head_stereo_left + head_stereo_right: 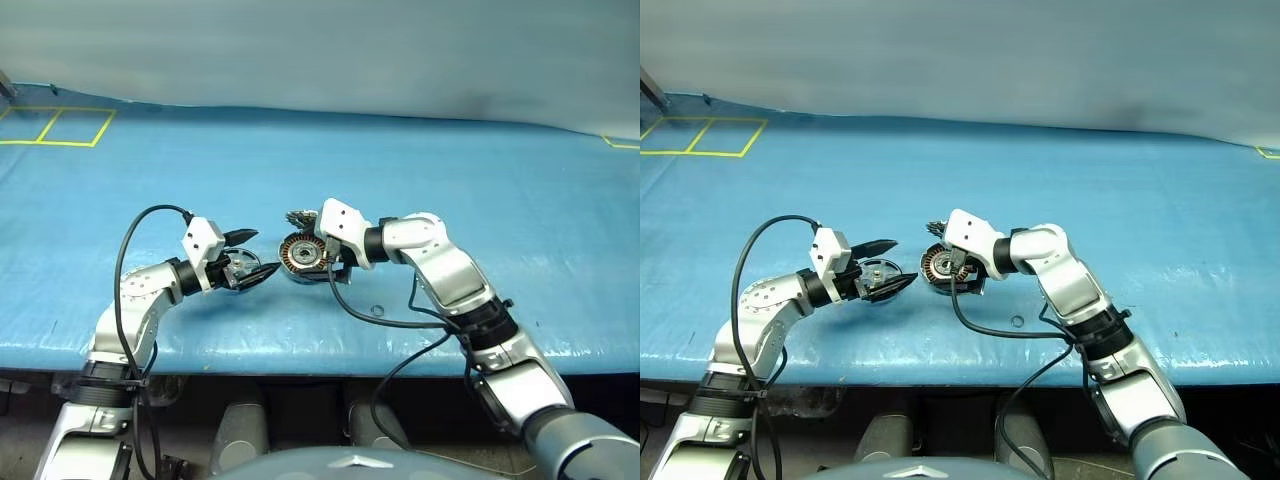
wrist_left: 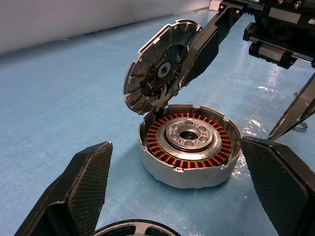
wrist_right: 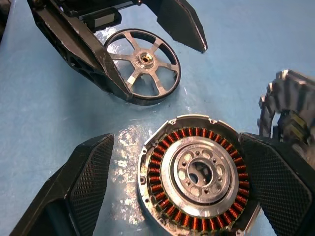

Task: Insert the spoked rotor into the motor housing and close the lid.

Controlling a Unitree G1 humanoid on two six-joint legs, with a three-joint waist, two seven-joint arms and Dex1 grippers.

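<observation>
While the left gripper (image 1: 252, 253) stands open around the rotor (image 3: 142, 65), which lies flat on the table between its fingers, the housing (image 2: 189, 146) sits just beside it at about three o'clock in the head views, its windings facing up. Being already at the rotor, the left arm is better placed for the carry across. Open too, the right gripper (image 3: 177, 191) straddles the housing, one finger against the lid (image 2: 160, 71), which stands hinged up at the far rim. Blue sheeting (image 1: 420, 170) covers the table; a small loose ring (image 1: 377, 310) lies near the front edge.
</observation>
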